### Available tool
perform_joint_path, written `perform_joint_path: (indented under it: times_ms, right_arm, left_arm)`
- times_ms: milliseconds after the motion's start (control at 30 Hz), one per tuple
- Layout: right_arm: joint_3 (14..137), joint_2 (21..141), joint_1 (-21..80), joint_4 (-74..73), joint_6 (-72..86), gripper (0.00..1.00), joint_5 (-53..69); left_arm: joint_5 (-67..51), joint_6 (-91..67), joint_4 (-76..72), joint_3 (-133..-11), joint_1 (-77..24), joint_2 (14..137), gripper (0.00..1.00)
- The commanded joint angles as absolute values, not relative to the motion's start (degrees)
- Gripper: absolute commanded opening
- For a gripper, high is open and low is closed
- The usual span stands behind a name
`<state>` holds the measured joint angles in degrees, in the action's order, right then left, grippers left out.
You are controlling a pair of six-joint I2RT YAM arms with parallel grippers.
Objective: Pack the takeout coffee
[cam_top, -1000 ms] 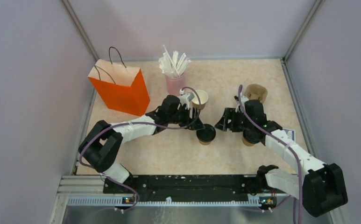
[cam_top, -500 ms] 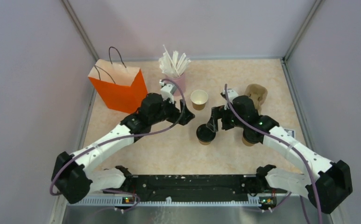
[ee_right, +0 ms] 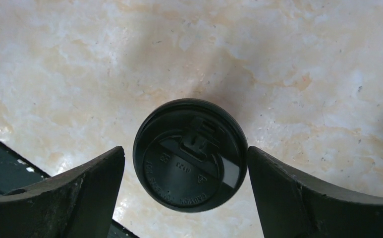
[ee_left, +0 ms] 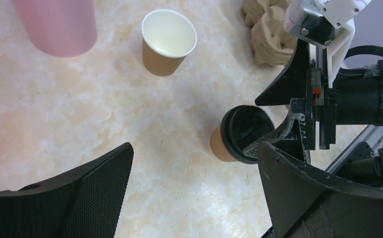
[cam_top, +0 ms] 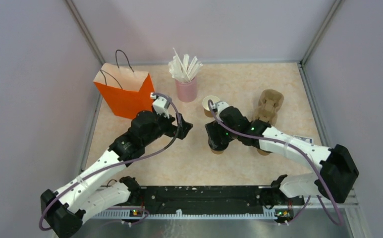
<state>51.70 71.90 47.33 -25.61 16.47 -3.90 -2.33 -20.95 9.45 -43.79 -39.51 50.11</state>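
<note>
The left gripper (cam_top: 184, 127) is hanging over the table (cam_top: 189, 166) just in front of the bag (cam_top: 126, 95), its jaws spread wide with nothing between them. From its own camera only bare tabletop is showing in the gap. The right gripper (ee_right: 186, 148) is sitting low over the lidded cup (ee_right: 189, 158) near the middle of the table, with its jaws standing apart, one on either side of the black lid. A thin strip of table is showing between the lid and one finger (ee_right: 70, 198). On the other side the lid's edge is running so close to the finger that I cannot tell whether they are touching. The lidded cup is standing upright on the table, lid on, drinking tab visible on top. An open cup (ee_left: 168, 42), brown outside and white inside, is standing upright behind it, near the pink straw cup (cam_top: 186, 90), and the right arm is covering part of it from overhead. The carrier (cam_top: 270, 105) is lying to the right of the open cup, close behind the right arm. The bag is standing upright at the back left, mouth open and handles up, well apart from both coffee cups.
</note>
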Motion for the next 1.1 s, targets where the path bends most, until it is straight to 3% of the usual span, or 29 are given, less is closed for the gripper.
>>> perform_joint_path:
  times_ms: [0,300,600,833,1067]
  right_arm:
    - [56.1,75.6,50.2,-27.3,15.4,0.91,-9.2]
    - [56.2,77.6,51.3,-28.3,16.1,0.79,-16.4]
    - [56.3,76.0,50.8,-28.8,15.0,0.8,-23.5]
    - [51.8,75.0,43.6,-19.8,10.2,0.79,-25.2]
    - [49.3,75.3,34.6,-7.1,8.1,0.79,-18.9]
  left_arm:
    - [1.1,-19.6,10.1,-40.9,-39.4,47.4,0.99]
    - [4.5,-18.9,9.7,-38.6,-39.4,41.5,0.99]
    - [5.3,-18.8,10.1,-38.4,-39.4,40.3,0.99]
    - [5.6,-18.6,10.3,-37.9,-39.4,39.7,0.99]
    - [5.7,-18.3,10.3,-38.3,-39.4,40.2,0.99]
